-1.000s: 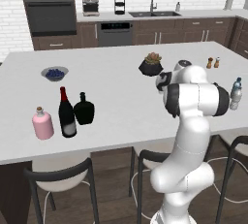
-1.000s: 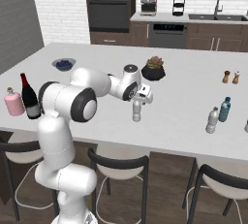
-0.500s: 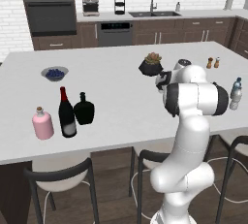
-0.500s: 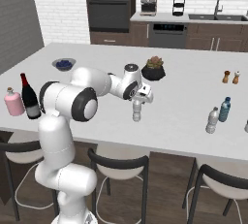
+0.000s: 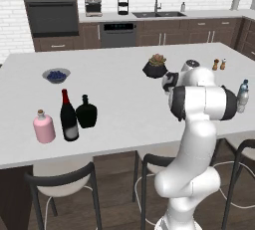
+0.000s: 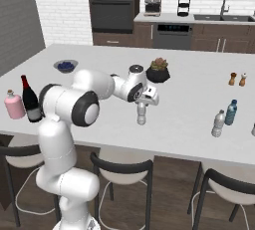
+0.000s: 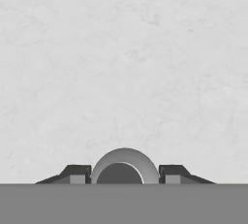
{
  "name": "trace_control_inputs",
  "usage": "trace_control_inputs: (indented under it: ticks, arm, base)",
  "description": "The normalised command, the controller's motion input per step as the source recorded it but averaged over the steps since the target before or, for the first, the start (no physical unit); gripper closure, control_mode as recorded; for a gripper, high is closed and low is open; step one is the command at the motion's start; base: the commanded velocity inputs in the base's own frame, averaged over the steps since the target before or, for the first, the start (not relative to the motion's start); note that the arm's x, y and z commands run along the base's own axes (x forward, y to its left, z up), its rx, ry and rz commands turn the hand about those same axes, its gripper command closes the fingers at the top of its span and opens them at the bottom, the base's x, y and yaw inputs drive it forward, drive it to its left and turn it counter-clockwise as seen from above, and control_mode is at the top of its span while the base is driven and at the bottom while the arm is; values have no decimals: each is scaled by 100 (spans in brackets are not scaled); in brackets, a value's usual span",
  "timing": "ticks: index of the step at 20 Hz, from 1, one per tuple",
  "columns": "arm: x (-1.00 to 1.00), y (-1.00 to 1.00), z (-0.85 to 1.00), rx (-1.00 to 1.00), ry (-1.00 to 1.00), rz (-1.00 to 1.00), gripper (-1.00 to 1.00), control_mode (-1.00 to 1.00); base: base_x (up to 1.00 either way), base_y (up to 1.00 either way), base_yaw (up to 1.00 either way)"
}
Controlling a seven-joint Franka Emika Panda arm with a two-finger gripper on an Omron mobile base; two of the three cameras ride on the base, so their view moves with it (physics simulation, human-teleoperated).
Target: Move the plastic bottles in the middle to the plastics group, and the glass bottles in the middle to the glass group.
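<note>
My gripper (image 6: pixel 142 103) points straight down over the plastic bottle (image 6: pixel 142 116), a small clear one standing mid-counter. In the hand view its pale grey cap (image 7: pixel 124 166) sits between the dark fingertips (image 7: pixel 77 173), which press against both sides. The plastics group is at the right: a blue bottle (image 6: pixel 230 112) with another clear bottle (image 6: pixel 217 123) beside it. Far left stands the glass group, a pink corked bottle (image 5: pixel 44 127) and a squat black flask (image 5: pixel 86 112). The dark wine bottle (image 5: pixel 68 117) stands between those two.
A potted succulent (image 6: pixel 158 70) stands just behind the gripper. A bowl of blueberries (image 5: pixel 56 75) is at the back left and the salt and pepper shakers (image 6: pixel 237 79) at the back right. Stools (image 6: pixel 122 167) line the counter's near edge.
The jaws have closed in from wide open onto the bottle's cap. The arm and the bottles have stayed where they were.
</note>
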Motion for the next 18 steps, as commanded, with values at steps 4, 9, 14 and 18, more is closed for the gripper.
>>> trace_control_inputs:
  ticks: [4, 9, 14, 18]
  arm:
    - [-48, -52, 47, 0, -5, 0, 100, -100]
    - [-55, -88, 40, 0, -10, 0, 100, -100]
    - [-39, -100, 20, 0, -10, 0, 100, -100]
    - [-45, -100, 3, 0, -9, 0, 100, -100]
  base:
    - [0, 0, 0]
    - [0, 0, 0]
    - [0, 0, 0]
    - [0, 0, 0]
